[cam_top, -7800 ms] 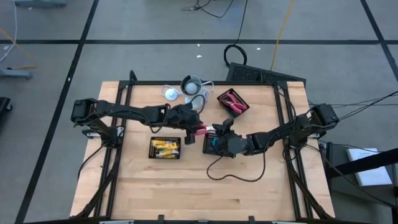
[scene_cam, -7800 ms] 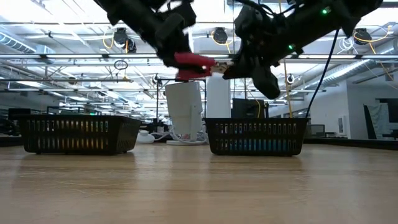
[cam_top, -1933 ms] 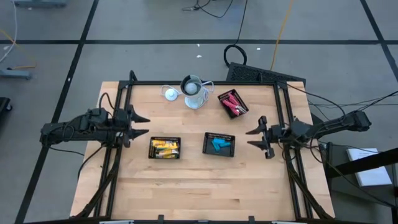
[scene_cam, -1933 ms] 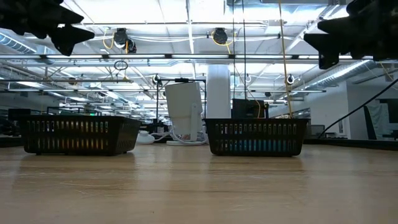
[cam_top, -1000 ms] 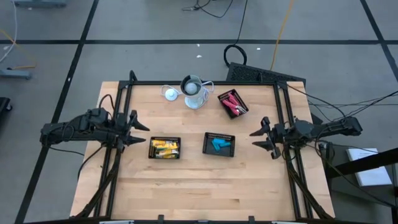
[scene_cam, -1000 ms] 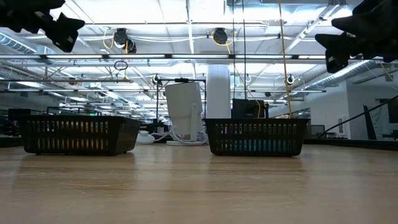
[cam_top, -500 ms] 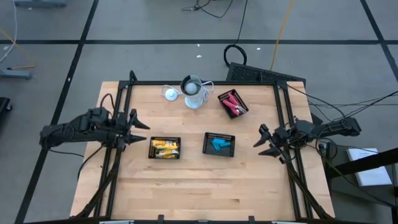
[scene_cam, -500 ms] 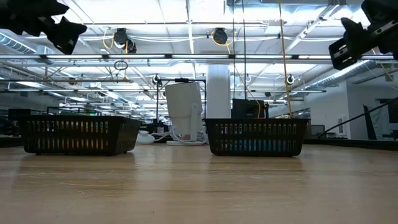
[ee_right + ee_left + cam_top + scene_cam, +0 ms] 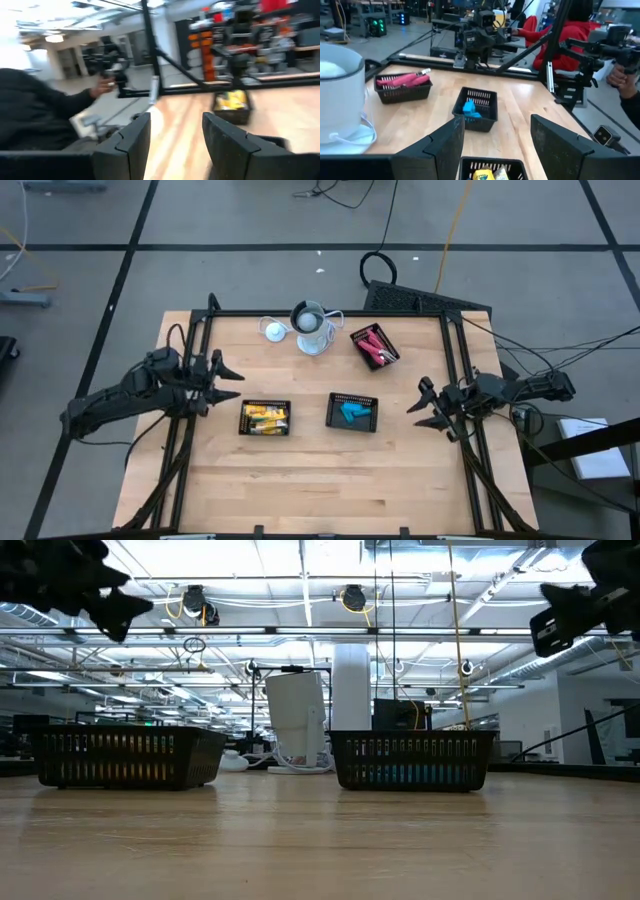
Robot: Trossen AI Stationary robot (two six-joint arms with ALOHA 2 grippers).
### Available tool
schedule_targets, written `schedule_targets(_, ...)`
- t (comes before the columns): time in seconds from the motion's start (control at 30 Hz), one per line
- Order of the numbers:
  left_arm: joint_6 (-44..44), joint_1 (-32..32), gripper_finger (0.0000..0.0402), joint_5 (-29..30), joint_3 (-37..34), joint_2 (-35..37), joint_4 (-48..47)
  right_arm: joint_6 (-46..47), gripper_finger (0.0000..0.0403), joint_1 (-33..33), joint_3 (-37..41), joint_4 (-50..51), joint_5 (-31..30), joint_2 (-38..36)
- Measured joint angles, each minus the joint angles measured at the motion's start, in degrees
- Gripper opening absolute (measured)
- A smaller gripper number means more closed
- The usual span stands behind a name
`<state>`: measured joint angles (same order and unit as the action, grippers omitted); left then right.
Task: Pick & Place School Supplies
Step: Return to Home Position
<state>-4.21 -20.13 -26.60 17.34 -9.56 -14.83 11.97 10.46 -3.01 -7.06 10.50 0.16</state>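
From above, my left gripper [image 9: 228,381] hangs over the left edge of the pale wooden table [image 9: 300,480], and my right gripper [image 9: 428,412] hangs over its right edge. Between them, yellow-and-black oblong pieces [image 9: 265,418] fill one black mesh tray [image 9: 242,418] and light-blue oblong pieces [image 9: 352,412] fill another. Red-handled plier-like tools [image 9: 374,346] lie in a third, farther back. At table height, both grippers hang high. Each wrist view shows my fingers apart, holding nothing.

Wooden table [image 9: 320,490] carries three black mesh bins: left tray [image 9: 265,403], middle tray [image 9: 353,396] and, farther right, a tilted far tray [image 9: 387,337]. A pale cup [image 9: 311,328] stands near the far edge, with a white disc [image 9: 273,330] just left of it. A person in red [image 9: 582,30] sits beyond the table.
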Motion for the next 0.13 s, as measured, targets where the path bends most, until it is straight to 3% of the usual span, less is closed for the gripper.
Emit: schedule_targets(0.13,-1.5,-4.7,0.0232,-5.0,-4.4,0.0,4.8,-2.2,0.0169,0.0,0.0,0.8,-5.6,0.0)
